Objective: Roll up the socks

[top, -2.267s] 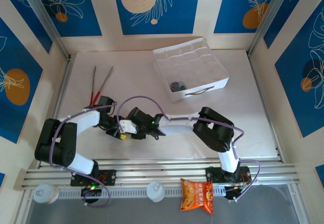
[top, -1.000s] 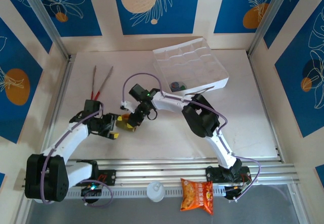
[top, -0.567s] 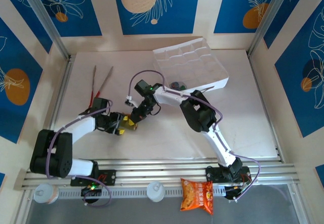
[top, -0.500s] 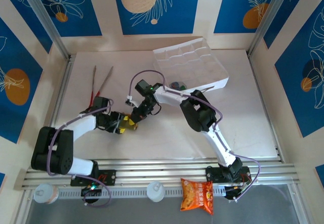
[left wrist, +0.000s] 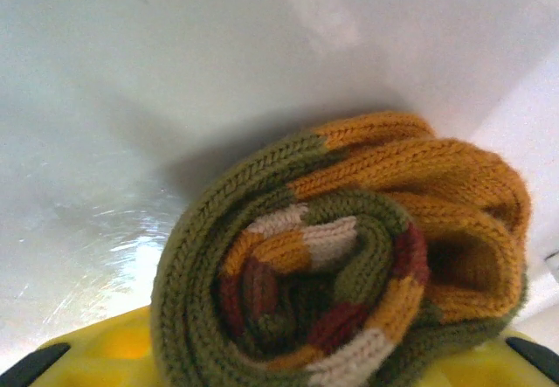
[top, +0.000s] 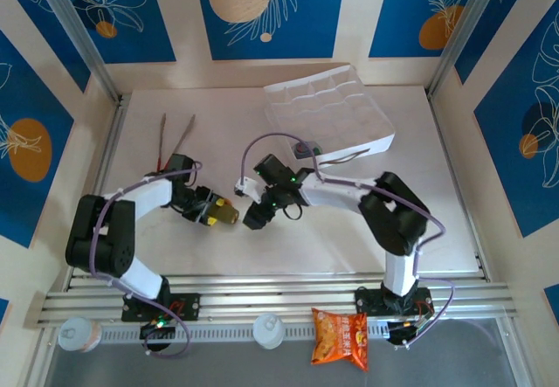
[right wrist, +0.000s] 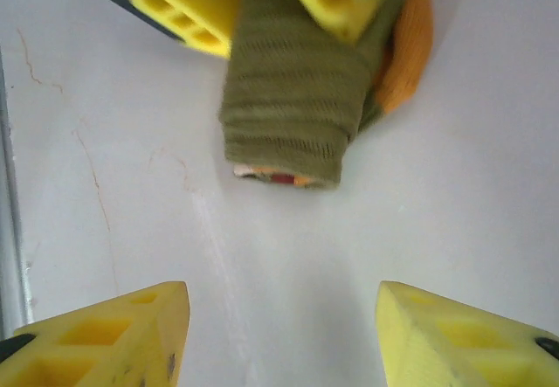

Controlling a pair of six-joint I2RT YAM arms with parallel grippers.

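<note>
Pinching the olive-green, orange-and-cream striped knit sock keeps its roll from unwinding, likely why the left gripper clamps it; right gripper gapes nearby

We record a white table with hairline cracks in its surface. Lying on it: red-handled tongs at far left, a white divided tray at far right, and a rolled olive-striped sock left of centre.
</note>
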